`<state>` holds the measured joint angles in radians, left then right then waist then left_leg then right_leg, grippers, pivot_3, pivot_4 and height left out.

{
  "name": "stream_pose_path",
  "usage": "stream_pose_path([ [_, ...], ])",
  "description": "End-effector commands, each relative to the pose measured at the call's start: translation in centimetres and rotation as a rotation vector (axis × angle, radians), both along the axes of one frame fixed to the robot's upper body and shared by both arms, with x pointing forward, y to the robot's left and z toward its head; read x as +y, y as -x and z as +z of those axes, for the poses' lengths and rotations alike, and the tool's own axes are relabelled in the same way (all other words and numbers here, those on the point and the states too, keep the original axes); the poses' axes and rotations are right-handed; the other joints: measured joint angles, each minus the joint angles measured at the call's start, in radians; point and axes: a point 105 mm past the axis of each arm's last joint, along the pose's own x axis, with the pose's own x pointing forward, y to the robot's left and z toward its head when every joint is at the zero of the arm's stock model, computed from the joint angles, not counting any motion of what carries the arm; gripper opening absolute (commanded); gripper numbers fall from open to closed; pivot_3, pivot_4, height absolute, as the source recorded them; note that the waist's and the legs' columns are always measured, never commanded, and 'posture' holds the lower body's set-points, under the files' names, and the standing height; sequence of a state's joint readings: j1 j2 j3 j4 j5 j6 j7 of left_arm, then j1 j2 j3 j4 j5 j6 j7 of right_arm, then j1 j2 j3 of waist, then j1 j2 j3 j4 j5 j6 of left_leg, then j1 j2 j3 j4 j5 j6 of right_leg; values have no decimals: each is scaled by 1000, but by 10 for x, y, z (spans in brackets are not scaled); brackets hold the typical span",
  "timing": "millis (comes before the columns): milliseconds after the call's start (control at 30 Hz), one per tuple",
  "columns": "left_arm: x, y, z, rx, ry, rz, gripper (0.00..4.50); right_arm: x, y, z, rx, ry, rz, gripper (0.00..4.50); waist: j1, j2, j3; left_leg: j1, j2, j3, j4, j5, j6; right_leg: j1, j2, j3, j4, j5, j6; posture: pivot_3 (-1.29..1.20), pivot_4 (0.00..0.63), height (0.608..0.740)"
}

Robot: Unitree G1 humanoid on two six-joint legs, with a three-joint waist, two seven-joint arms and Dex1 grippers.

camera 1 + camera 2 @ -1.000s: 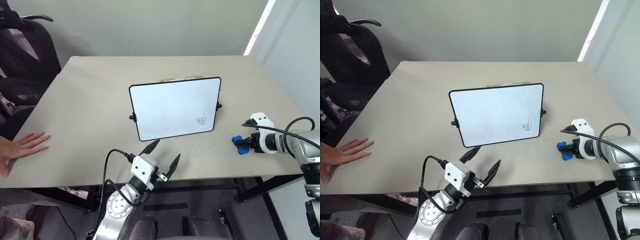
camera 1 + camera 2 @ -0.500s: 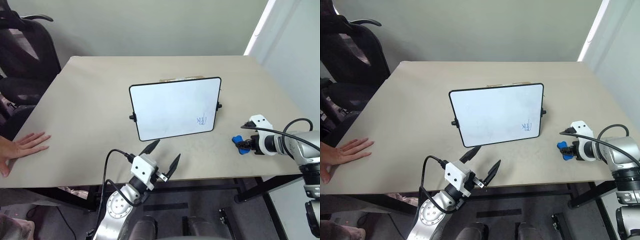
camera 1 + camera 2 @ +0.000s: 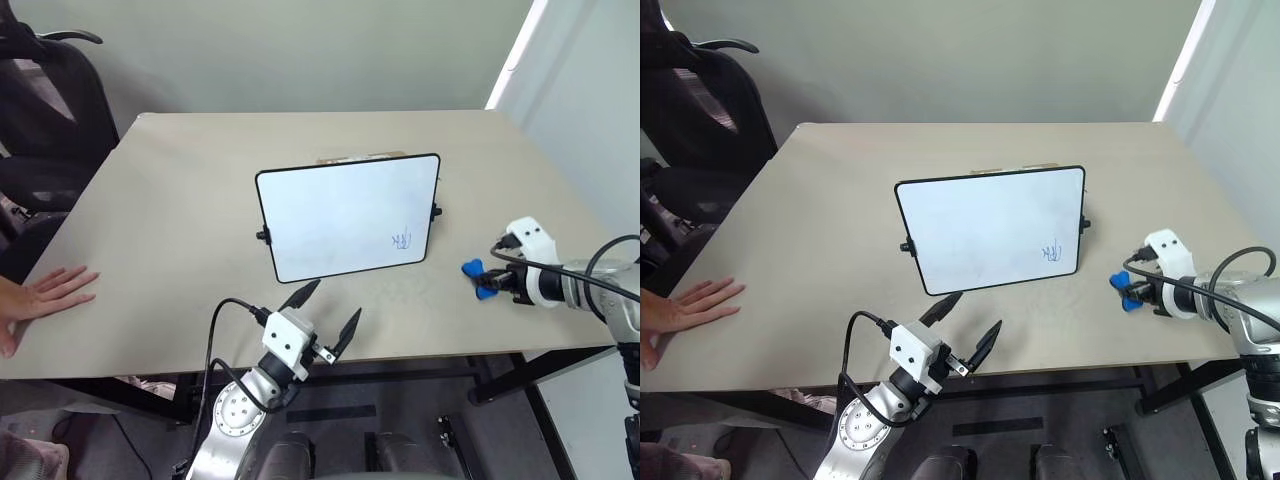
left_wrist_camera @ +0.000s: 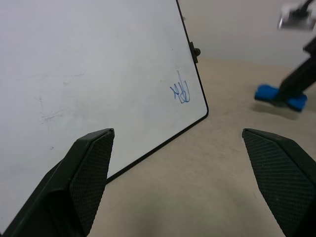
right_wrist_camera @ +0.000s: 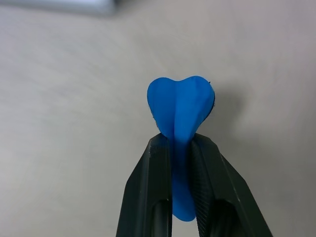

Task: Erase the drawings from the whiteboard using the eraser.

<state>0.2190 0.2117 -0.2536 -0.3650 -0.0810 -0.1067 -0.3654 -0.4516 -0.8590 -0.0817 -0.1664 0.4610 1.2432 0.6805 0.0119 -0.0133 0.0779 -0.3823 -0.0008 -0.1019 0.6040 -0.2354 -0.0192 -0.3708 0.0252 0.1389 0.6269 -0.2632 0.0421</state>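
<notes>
The whiteboard stands tilted back near the middle of the beige worktop. Its white face looks toward the robot. The drawings are a small blue scribble in the lower corner of the board, on the robot's right side.

The right gripper is out to the right of the board, well apart from it. Its two black fingers are squeezed tight on the eraser. The soft blue block is pinched in the middle, so its end puffs out like a heart. It seems to be lifted a little off the worktop, but that is hard to be sure of.

The left gripper hangs over the near edge of the worktop, in front of the board. Its fingers are spread wide apart and hold nothing.

A person's hand lies flat on the worktop at the far left edge.
</notes>
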Motion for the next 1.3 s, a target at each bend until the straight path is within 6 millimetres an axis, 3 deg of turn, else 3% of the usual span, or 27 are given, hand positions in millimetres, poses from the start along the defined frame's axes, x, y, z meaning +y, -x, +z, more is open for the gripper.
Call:
stream_pose_path([
  [33, -2, 1, 12, -47, 16, -10, 4500, 39, 4, 39, -207, -88, 123, 221, -4, 0, 0, 0, 0, 0, 0, 0, 0, 1, 1, 0, 0, -1, -1, 0, 150, 730],
  [133, -2, 0, 13, -51, 14, -10, 4500, 63, 6, 44, -293, -123, 165, 221, -7, -1, 1, 6, 2, -1, 0, 0, 0, 2, 3, 0, 0, -1, -2, 0, 150, 730],
  [400, 0, -2, 14, -57, 10, -12, 4500, 94, -11, 38, -348, -205, 116, 221, -6, 1, 0, 8, 2, -2, 0, -1, 3, 0, 2, 0, 0, 0, -3, 0, 150, 730],
  [800, 2, -3, 15, -59, 10, -13, 4500, 90, -53, 25, -373, -213, -50, 221, -5, 2, -1, 8, 2, -2, 0, -4, 6, -1, 1, 0, 0, 6, -6, 0, 150, 730],
  [1300, 5, 3, 18, -61, 9, -9, 4500, 112, -41, -17, -231, -184, 18, 221, -8, 2, 0, 8, 2, -2, -1, -6, 4, -5, 1, 0, 0, 5, -7, 0, 150, 730],
])
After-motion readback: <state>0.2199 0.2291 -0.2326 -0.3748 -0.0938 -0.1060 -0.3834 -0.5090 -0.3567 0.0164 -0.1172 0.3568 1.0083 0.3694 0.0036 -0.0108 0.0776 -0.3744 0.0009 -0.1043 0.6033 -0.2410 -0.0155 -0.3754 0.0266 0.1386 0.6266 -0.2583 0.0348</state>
